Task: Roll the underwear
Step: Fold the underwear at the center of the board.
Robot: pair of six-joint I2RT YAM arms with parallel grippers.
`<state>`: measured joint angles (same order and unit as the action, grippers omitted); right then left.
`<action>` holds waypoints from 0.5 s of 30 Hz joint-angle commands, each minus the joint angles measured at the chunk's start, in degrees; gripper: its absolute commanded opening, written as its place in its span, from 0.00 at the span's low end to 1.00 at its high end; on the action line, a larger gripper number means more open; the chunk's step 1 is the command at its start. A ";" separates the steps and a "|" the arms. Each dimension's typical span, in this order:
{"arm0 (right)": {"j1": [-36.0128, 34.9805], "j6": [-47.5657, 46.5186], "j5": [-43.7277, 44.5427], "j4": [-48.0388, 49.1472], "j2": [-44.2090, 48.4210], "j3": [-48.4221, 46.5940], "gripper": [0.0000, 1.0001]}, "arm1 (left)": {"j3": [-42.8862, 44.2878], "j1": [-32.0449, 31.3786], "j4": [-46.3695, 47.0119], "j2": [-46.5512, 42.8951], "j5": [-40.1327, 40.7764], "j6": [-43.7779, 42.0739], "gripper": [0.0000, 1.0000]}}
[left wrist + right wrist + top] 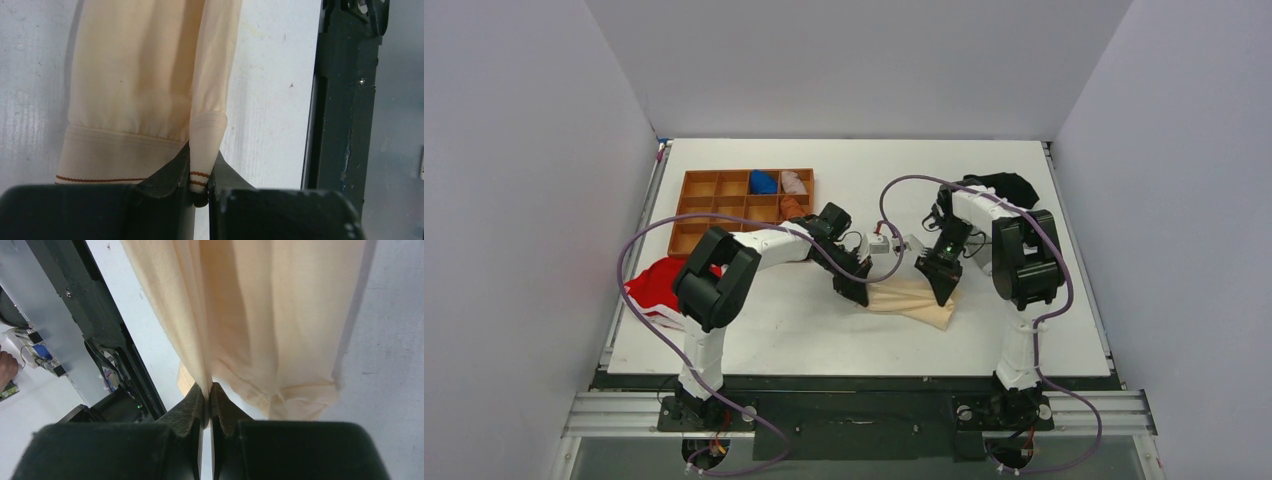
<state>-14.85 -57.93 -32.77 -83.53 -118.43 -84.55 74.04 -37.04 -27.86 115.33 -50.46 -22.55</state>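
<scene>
White table (pixel 804 335) (pale walls (pixel 524 200) around) — left gripper (pixel 856 290) and right gripper (pixel 944 288) angle down, each pinching the underwear (pixel 912 300).

The top external camera sits high behind both arm bases (pixel 696 395), facing down and forward over the whole worktop (pixel 824 335). Each wrist camera rides just behind its own gripper, looking out past it from very close. All three views share the underwear (pixel 916 302) lying between the left gripper (pixel 202 167) and the right gripper (pixel 206 392).
</scene>
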 commanded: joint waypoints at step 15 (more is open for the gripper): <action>0.36 -3.14 -0.12 -6.36 -1.29 -4.45 0.01 | 0.78 2.33 8.53 0.08 -0.22 19.24 0.00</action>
<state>-14.66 -57.95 -32.45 -85.73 -118.83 -87.35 73.97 -35.53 -22.59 115.33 -51.68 -8.43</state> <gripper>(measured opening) 0.015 0.053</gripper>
